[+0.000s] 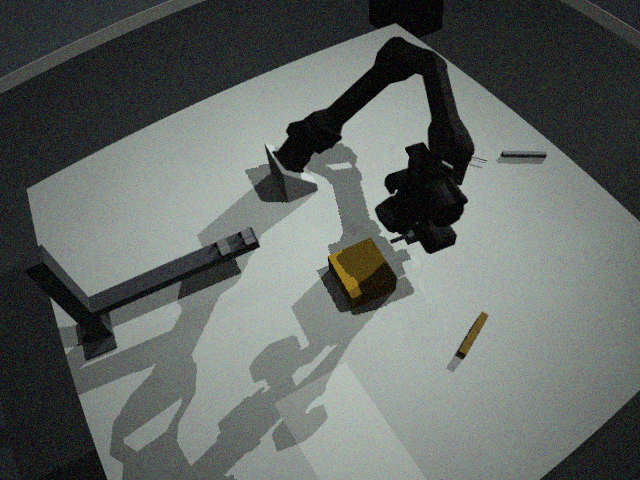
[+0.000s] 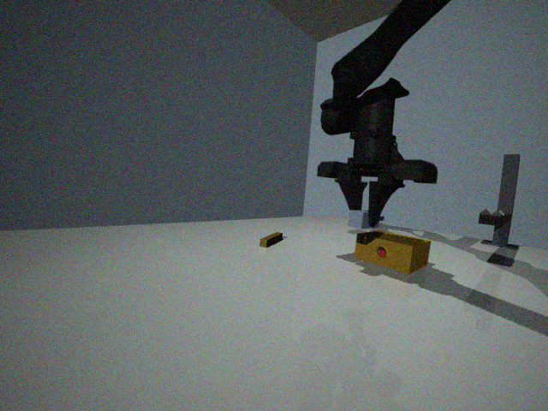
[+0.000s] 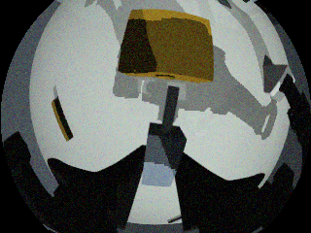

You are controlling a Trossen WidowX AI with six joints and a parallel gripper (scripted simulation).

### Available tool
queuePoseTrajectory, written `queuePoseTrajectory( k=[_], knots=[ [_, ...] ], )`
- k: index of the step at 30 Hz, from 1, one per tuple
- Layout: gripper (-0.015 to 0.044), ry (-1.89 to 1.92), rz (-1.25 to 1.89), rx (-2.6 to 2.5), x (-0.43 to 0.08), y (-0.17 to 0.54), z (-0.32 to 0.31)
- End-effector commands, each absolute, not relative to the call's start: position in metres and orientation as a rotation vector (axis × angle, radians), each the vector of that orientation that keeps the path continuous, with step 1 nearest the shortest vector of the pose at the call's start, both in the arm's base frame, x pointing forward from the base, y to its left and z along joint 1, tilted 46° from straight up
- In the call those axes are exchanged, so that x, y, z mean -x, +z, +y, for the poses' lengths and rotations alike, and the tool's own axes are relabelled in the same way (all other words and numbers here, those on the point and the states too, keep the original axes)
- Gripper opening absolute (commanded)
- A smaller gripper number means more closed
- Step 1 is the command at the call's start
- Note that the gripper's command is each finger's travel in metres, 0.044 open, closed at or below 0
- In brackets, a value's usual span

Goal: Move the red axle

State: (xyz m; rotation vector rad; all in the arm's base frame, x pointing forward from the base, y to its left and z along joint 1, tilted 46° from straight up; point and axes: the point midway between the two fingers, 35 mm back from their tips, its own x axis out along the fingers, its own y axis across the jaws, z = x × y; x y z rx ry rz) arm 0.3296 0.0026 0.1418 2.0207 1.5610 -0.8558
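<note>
Red axle inside beam, tool gripping grey block

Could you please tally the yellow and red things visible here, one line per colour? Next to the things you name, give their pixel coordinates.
Yellow: 2 (the beam (image 1: 361,260) (image 2: 398,257) (image 3: 180,49) and the small bar (image 1: 473,334) (image 2: 271,240) (image 3: 61,119))
Red: 1 (the axle (image 2: 381,253), seen in the beam's hole)
Total: 3

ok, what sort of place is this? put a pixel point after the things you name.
Probably a robot test bench in a plain room: a black arm over a pale tabletop, a yellow block (image 1: 356,258) (image 2: 389,254) (image 3: 182,46) with a round opening, and a grey post (image 2: 508,194).
</note>
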Motion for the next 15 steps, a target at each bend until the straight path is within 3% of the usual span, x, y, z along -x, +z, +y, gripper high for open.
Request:
queuePoseTrajectory(
  k=[1, 15],
  knots=[
    [0.0, -0.857, 1.571, -2.023, -0.33, 0.138, 0.009],
    [0.0, -0.857, 1.571, -2.023, -0.335, 0.121, 0.024]
  ],
)
